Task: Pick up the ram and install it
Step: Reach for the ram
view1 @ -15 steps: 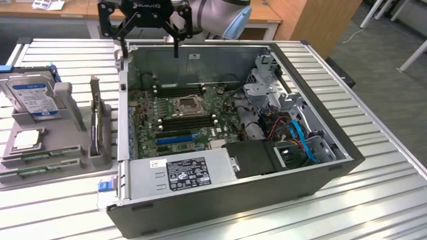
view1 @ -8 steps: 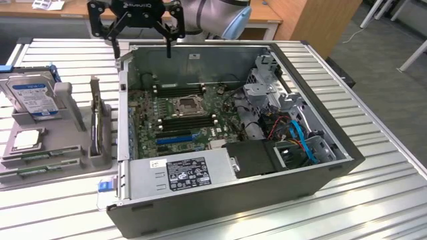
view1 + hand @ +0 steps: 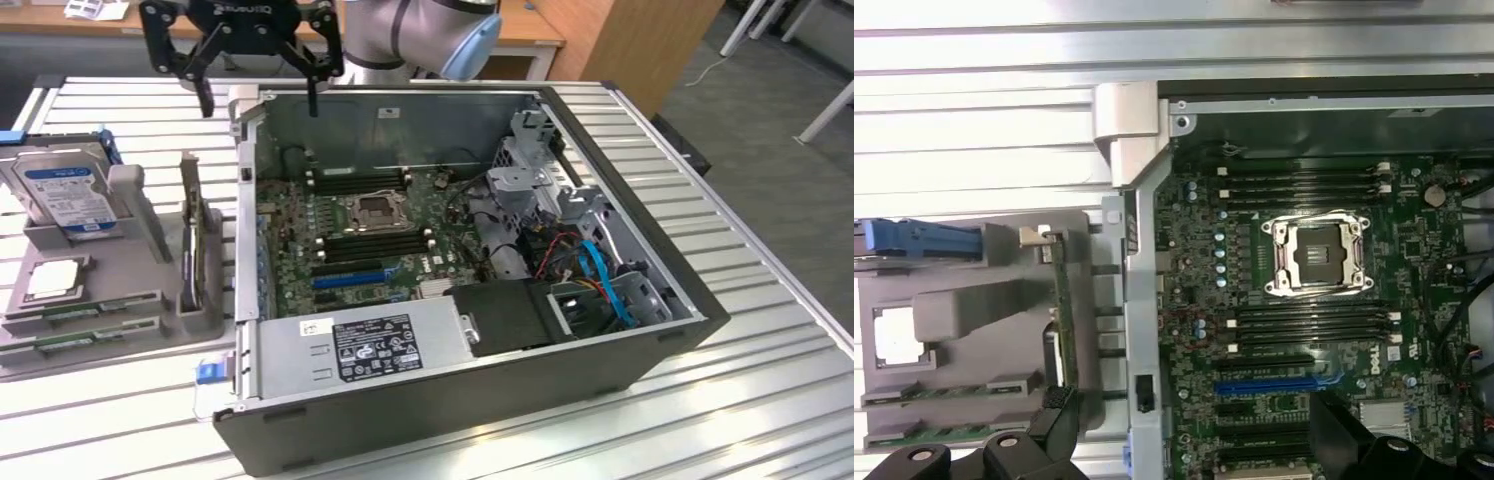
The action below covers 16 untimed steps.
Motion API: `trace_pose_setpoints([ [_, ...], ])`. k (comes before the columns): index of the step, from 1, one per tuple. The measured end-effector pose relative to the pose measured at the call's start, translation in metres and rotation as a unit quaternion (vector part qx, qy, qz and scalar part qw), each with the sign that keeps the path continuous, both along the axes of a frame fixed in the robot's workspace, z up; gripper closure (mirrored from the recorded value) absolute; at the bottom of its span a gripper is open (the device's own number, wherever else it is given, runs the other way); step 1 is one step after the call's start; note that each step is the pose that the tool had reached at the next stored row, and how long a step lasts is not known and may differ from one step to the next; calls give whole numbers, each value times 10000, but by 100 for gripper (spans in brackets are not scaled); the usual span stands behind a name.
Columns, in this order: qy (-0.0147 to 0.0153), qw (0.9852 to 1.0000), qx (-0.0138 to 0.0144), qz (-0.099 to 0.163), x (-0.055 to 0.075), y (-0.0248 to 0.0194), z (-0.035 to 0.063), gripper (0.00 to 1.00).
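Note:
Two ram sticks [image 3: 70,312] lie flat in slots at the near end of a grey holder tray [image 3: 134,290], on the exterior view's left; they are thin green boards. In the wrist view the ram [image 3: 949,392] sits at the tray's end, near one dark fingertip [image 3: 1054,430]. My gripper [image 3: 260,90] hangs open and empty high above the far corner of the computer case [image 3: 467,400], well away from the ram. Between the spread fingers, my gripper [image 3: 1199,440] looks down on the case wall. Black memory slots [image 3: 1309,325] flank the CPU socket [image 3: 1319,255] on the motherboard [image 3: 360,230].
The tray also holds a hard drive [image 3: 67,195], a CPU chip [image 3: 54,278] and an upright expansion card [image 3: 200,250]. A power supply [image 3: 360,350] and a drive cage with cables [image 3: 587,270] fill the case's near and right sides. The case stands on a slatted metal table [image 3: 747,380].

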State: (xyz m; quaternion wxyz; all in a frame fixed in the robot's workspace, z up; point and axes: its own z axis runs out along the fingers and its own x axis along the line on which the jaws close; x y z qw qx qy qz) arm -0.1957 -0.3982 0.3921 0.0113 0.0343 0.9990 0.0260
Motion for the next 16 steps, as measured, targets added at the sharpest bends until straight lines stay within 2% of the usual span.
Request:
trace_pose_setpoints([
  [16, 0, 10000, 0, 0, -452, 0, -1, 1],
])
